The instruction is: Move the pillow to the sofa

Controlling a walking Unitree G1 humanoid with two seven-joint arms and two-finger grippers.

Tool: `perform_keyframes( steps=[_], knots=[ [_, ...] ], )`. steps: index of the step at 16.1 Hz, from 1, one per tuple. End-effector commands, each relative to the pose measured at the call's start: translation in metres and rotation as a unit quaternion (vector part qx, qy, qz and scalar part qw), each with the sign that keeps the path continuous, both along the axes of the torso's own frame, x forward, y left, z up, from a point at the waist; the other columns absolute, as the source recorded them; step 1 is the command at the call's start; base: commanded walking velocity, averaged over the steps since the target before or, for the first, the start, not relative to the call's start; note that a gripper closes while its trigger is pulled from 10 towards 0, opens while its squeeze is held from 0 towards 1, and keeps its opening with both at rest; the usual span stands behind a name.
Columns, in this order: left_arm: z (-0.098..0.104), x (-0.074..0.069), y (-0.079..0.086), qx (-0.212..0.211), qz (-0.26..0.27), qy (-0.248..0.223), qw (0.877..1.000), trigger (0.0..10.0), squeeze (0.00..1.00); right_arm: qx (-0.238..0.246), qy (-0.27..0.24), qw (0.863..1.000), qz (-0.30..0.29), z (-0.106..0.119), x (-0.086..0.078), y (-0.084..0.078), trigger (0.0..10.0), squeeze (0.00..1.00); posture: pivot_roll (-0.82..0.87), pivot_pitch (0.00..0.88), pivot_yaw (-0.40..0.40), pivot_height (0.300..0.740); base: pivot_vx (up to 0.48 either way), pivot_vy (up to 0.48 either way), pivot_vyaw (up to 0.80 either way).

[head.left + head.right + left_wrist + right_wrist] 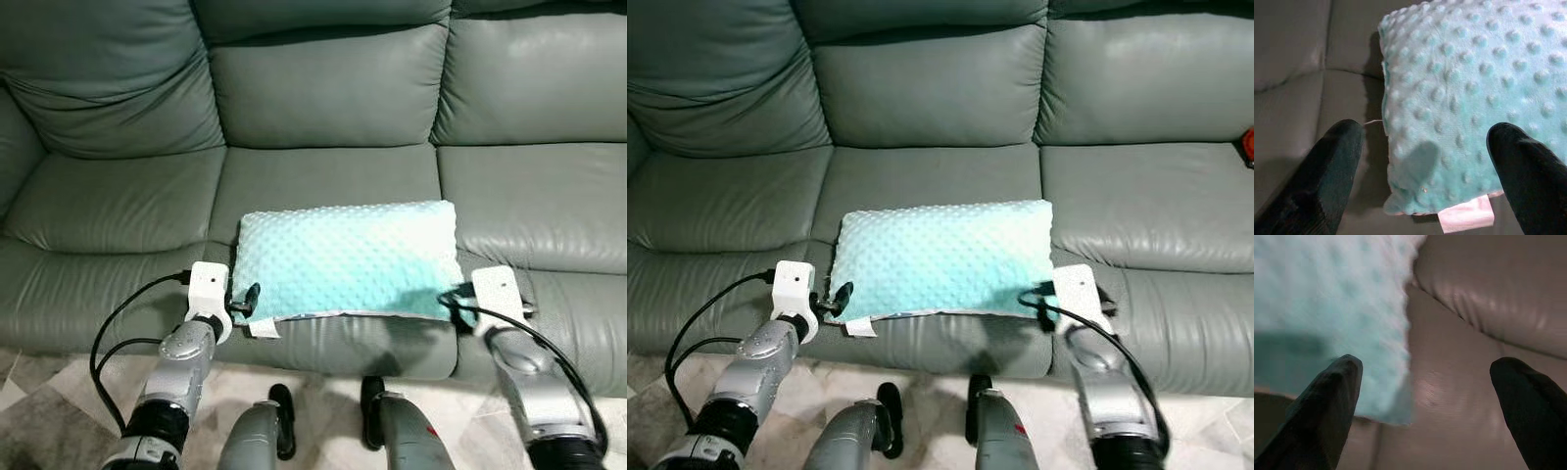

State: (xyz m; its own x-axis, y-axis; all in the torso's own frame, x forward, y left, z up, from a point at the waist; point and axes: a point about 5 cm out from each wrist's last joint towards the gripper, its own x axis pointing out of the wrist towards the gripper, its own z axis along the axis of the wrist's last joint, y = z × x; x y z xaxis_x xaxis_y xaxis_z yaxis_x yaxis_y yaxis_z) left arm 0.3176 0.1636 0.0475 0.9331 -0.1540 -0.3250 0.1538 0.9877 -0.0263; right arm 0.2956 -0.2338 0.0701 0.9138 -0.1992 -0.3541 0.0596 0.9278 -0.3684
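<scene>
Pillow [348, 259] lies on the sofa [323, 176] seat's front edge, flanked by left claw [1425, 161] and right claw [1425, 396], both spread. Placement looks finished; next, the arms should withdraw clear.

In my right wrist view the pillow [1327, 298] is smeared with blur, its dots unreadable. A small red object [1248, 145] on the sofa [921, 88] is cut off by the frame edge; I cannot identify it.
</scene>
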Motion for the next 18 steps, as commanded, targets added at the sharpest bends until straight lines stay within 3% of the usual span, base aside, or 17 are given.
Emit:
perform_keyframes(
  steps=[1, 4, 8, 9, 13, 18],
  knots=[
    [-0.01, -0.011, 0.01, 0.016, -0.003, 0.026, 1.0, 10.0, 0.0, -0.024, 0.033, 0.999, -0.027, -0.017, -0.011, -0.013, 10.0, 0.0, -0.04, 0.325, 0.15, 0.74, 0.0, 0.0, 0.0],
    [-0.009, -0.014, 0.022, 0.026, 0.005, 0.029, 0.999, 10.0, 0.0, -0.072, 0.027, 0.995, -0.068, -0.017, -0.016, -0.034, 10.0, 0.0, -0.02, 0.351, 0.155, 0.74, 0.0, 0.0, 0.0],
    [-0.005, -0.018, 0.023, 0.023, 0.003, 0.025, 0.999, 10.0, 0.0, -0.042, 0.035, 0.996, -0.064, -0.031, -0.016, -0.028, 10.0, 0.0, 0.0, 0.371, 0.152, 0.74, 0.0, 0.0, 0.0],
    [-0.004, -0.021, 0.022, 0.02, -0.002, 0.021, 1.0, 10.0, 0.0, -0.008, 0.023, 0.998, -0.063, -0.032, -0.01, -0.024, 10.0, 0.0, 0.01, 0.375, 0.152, 0.74, 0.0, 0.0, 0.0],
    [-0.001, -0.029, 0.025, 0.021, -0.005, 0.017, 1.0, 10.0, 0.0, -0.032, 0.009, 0.997, -0.073, -0.028, 0.002, -0.027, 10.0, 0.0, 0.04, 0.393, 0.153, 0.74, 0.0, 0.0, 0.0],
    [0.002, -0.036, 0.037, 0.034, 0.0, 0.02, 0.999, 10.0, 0.0, 0.011, 0.006, 0.997, -0.081, -0.03, 0.01, -0.019, 10.0, 0.0, 0.07, 0.411, 0.162, 0.74, 0.0, 0.0, 0.0]
  ],
)
